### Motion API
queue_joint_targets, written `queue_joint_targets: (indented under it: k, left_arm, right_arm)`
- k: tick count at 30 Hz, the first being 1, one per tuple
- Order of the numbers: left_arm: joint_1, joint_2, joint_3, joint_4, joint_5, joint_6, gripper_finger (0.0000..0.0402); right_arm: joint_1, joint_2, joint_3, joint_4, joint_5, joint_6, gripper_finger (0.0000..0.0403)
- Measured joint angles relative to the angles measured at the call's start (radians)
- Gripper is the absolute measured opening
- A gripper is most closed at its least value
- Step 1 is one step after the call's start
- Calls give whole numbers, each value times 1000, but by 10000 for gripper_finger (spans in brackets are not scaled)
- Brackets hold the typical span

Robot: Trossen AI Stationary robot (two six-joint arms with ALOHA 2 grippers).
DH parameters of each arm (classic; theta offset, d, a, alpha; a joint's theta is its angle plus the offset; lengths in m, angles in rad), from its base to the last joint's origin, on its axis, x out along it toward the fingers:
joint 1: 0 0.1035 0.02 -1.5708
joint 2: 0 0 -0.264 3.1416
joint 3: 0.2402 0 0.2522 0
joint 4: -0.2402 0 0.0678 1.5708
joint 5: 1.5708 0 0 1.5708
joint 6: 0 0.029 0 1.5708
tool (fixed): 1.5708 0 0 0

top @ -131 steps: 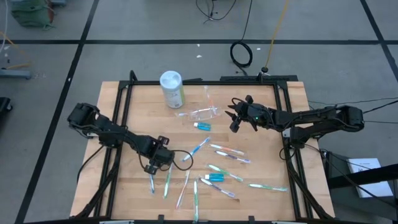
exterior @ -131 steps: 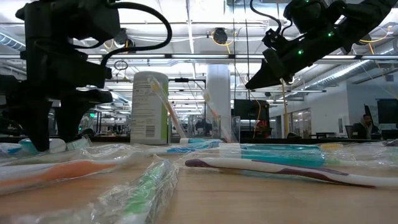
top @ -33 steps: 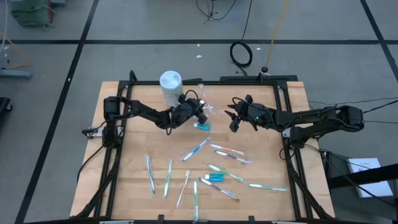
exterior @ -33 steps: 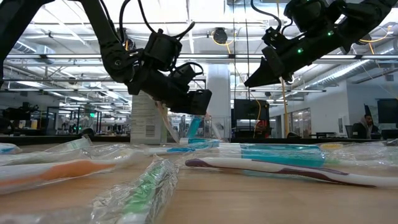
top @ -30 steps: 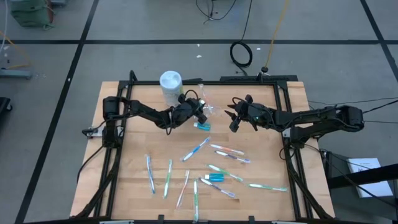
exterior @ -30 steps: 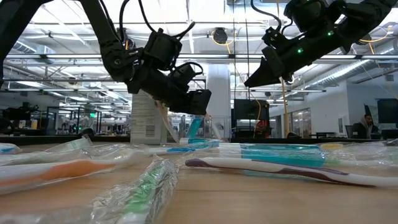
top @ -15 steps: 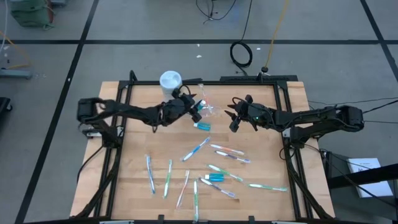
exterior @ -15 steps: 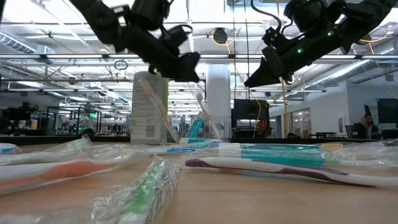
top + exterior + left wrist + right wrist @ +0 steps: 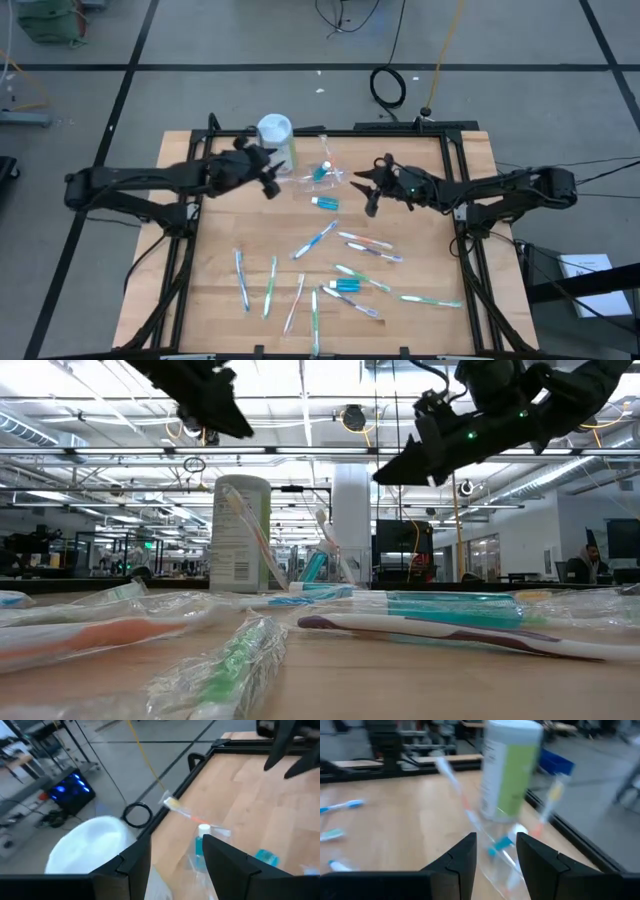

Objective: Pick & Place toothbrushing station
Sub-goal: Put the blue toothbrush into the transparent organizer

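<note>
Open-plan robotics lab or industrial workspace. Wooden tabletop (image 9: 220, 300) in black framing on grey concrete floor (image 9: 90, 110) marked with dark lines. Coiled cable (image 9: 388, 86) loose on floor. Exposed ceiling ducts and strip lights (image 9: 300, 405), glass partitions, a person (image 9: 588, 563) seated at far desk.

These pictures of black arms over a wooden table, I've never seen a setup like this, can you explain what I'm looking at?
It is a robot with two jointed arms at a wooden table. One picture looks straight down, one looks level across the tabletop, and two come from cameras on the wrists. Wrapped toothbrushes lie scattered on the wood, with small blue toothpaste tubes among them. Near the far edge stand a white and green canister and a clear holder with a few items in it. The left gripper and right gripper are both open and hold nothing.
</note>
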Motion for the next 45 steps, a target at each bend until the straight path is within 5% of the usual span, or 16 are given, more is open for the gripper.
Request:
queue_joint_targets:
  k: [6,10,21,34,40,45]
  left_arm:
    - [0,-143,-53,-62,194,-36,184]
    - [-19,-190,-172,1,211,-56,184]
    - [-53,-221,-467,310,212,-99,184]
    - [-64,-221,-501,353,214,-136,184]
    - [-64,-221,-501,379,215,-118,184]
    - [-65,-221,-501,378,232,-117,184]
  right_arm:
    - [27,130,0,217,-140,-97,145]
    - [28,198,14,292,-219,-93,168]
    - [105,292,239,-91,-267,-156,181]
    - [132,364,218,-234,-267,-230,179]
    - [132,526,220,-95,-263,-306,178]
    - [129,542,234,-128,-264,-307,178]
